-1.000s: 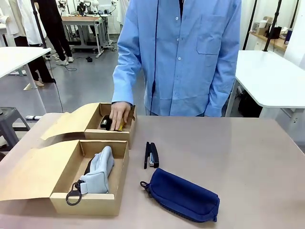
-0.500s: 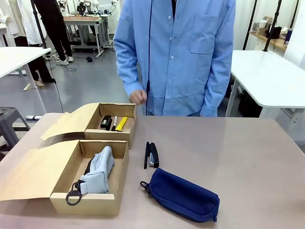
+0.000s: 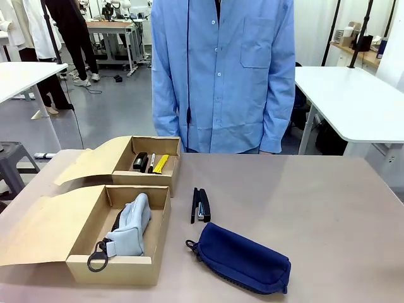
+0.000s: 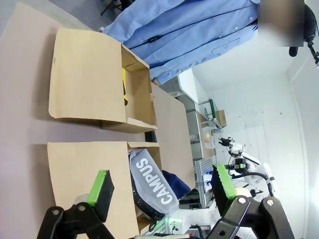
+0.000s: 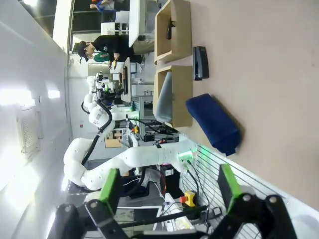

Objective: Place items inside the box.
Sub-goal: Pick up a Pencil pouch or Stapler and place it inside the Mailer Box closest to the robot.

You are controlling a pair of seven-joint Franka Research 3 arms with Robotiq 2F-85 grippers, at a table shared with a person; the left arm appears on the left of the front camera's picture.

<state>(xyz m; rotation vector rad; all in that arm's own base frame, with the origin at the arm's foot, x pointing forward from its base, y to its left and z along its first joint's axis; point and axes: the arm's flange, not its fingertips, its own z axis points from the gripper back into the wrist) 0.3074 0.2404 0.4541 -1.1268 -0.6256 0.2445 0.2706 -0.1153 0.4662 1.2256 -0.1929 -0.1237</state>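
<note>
Front: the stapler (image 3: 201, 205) and navy pouch (image 3: 243, 257) lie on the table (image 3: 328, 208) beside the near box (image 3: 120, 269), not yet inside. Left wrist: my left gripper (image 4: 160, 179) stands open. Right wrist: my right gripper (image 5: 168, 181) gapes open; I'd straddle the pouch's narrow width mid-body.

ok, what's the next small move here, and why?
Probably lower the open right hand toward the navy pouch: it and the black stapler lie loose on the table, and the near box looks to have room beside the light blue pouch.
</note>
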